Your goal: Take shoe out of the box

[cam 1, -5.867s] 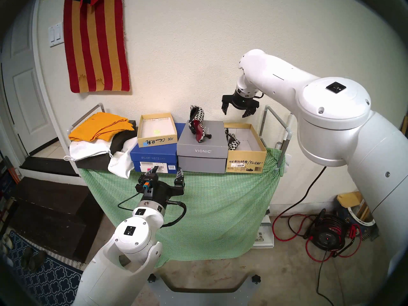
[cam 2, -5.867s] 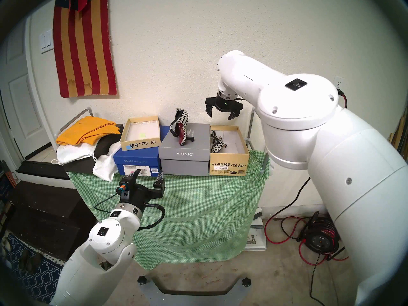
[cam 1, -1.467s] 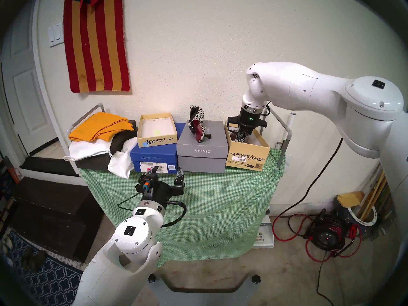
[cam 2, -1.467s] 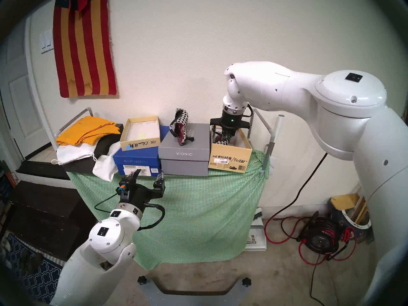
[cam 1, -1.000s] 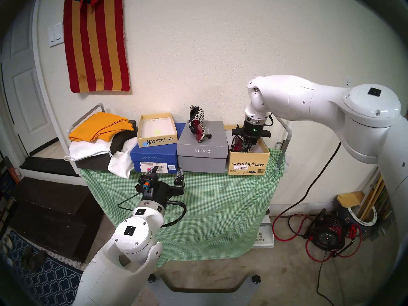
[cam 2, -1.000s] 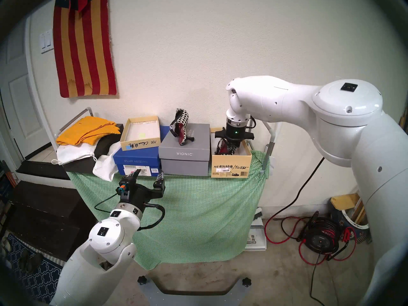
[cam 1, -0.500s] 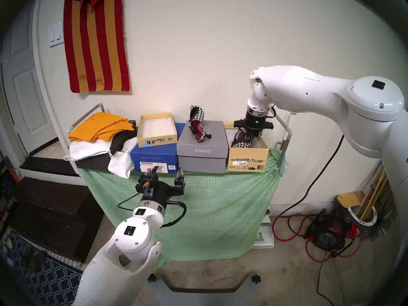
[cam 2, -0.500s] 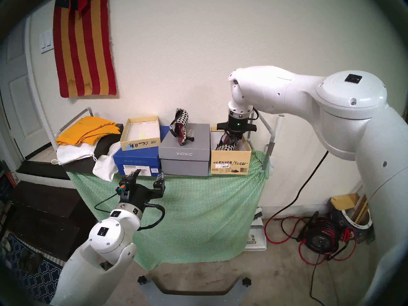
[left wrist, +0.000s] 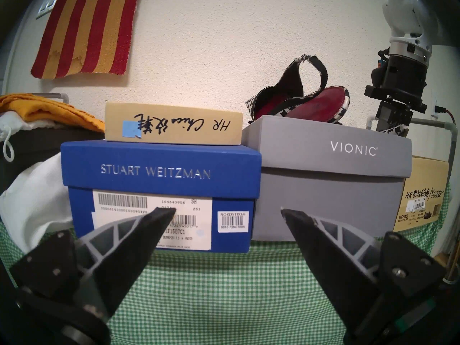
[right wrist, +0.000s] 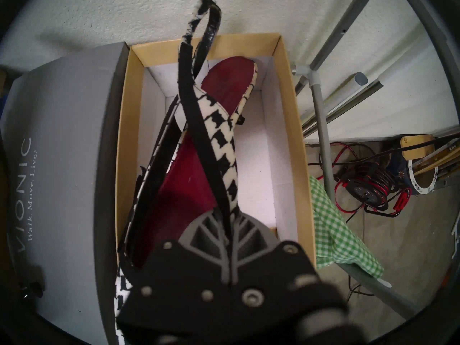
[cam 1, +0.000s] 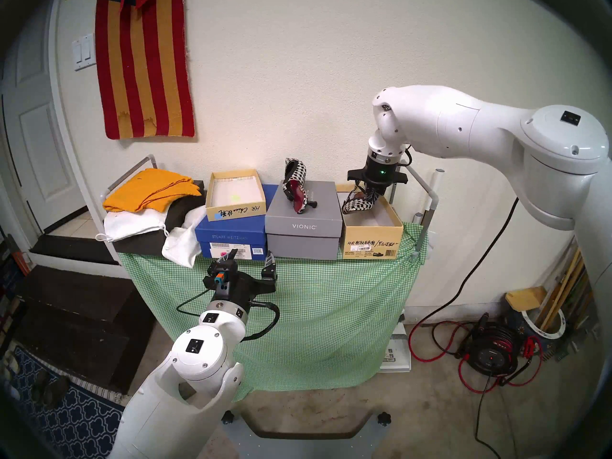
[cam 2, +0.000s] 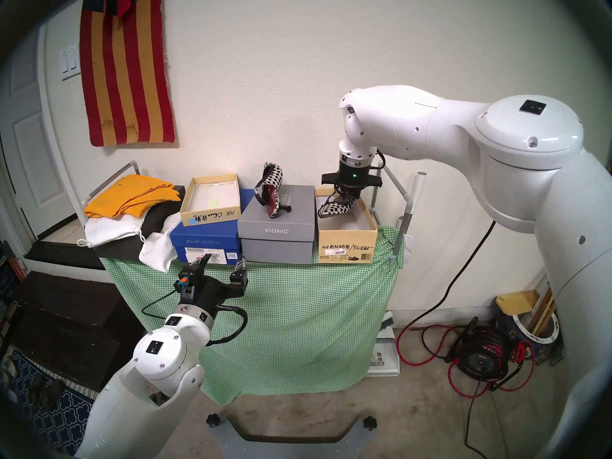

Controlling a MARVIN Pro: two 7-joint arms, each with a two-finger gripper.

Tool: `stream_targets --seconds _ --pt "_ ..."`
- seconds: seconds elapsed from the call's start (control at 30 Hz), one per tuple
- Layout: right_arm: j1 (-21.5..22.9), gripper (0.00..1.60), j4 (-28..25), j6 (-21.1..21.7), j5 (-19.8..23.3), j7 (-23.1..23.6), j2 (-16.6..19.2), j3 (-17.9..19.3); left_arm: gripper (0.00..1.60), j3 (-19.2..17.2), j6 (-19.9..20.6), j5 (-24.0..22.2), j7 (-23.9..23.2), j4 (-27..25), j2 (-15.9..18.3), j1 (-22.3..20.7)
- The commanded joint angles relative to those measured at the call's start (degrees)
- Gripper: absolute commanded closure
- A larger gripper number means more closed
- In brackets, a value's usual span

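Note:
My right gripper [cam 1: 372,192] [cam 2: 347,194] [right wrist: 226,213] is shut on the side edge and black strap of a black-and-white houndstooth shoe [cam 1: 359,205] [cam 2: 334,208] [right wrist: 221,142] with a red insole. The shoe hangs tilted over the open tan box [cam 1: 372,241] [cam 2: 346,246] [right wrist: 288,113], its toe near the box's left rim. The box's white floor shows beneath it. My left gripper [cam 1: 250,261] [cam 2: 224,263] [left wrist: 226,212] is open and holds nothing, low in front of the table's front edge.
A matching shoe [cam 1: 296,190] lies on the grey VIONIC box [cam 1: 303,226], which touches the tan box's left side. Further left stand a blue box [cam 1: 230,238], a small tan box [cam 1: 235,200] and yellow cloth [cam 1: 152,190]. Grey rail posts [cam 1: 430,206] stand right of the box.
The right gripper dropped into the box and shut on the shoe. Over the last second it has risen, lifting the shoe to rim height. The left arm has stayed still.

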Motion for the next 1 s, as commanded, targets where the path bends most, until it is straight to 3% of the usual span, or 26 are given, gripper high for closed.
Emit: stream_targets --seconds 0.0,0.63,0.97 --pt "1.74 1.6 0.46 -0.11 -0.07 -4.47 -0.14 0.77 0.0 -0.05 0.01 0.03 -0.01 0.0 0.07 0.01" --pt "6.11 1.6 -0.43 -0.11 -0.07 -5.13 0.43 3.22 0.0 -0.05 0.01 0.04 -0.02 0.0 0.08 0.01" --pt "6.15 1.6 1.95 -0.11 -0.07 -5.43 -3.51 2.46 0.0 -0.05 0.01 0.04 -0.02 -0.01 0.08 0.01"
